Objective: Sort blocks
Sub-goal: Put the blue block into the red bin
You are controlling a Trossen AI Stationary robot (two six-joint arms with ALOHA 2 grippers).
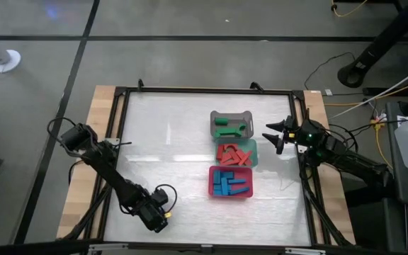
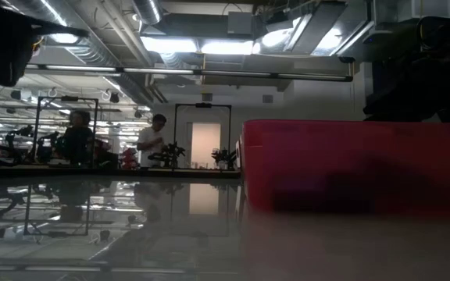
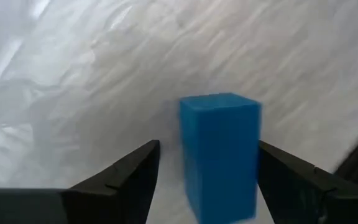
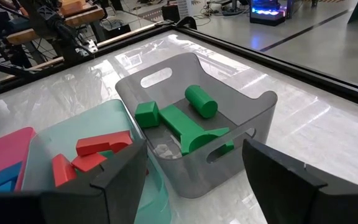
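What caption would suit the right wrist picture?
Right gripper open beside the grey tray of green blocks.

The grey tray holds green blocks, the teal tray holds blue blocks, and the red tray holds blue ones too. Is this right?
Not quite. The teal tray holds red blocks, not blue, as the high view shows. The grey tray does hold green blocks, and the red tray blue blocks.

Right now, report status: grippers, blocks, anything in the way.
Left gripper open around a standing blue block, not touching. Right gripper open, beside the grey tray. Greens, reds, blues sorted in trays. Nothing in the way.
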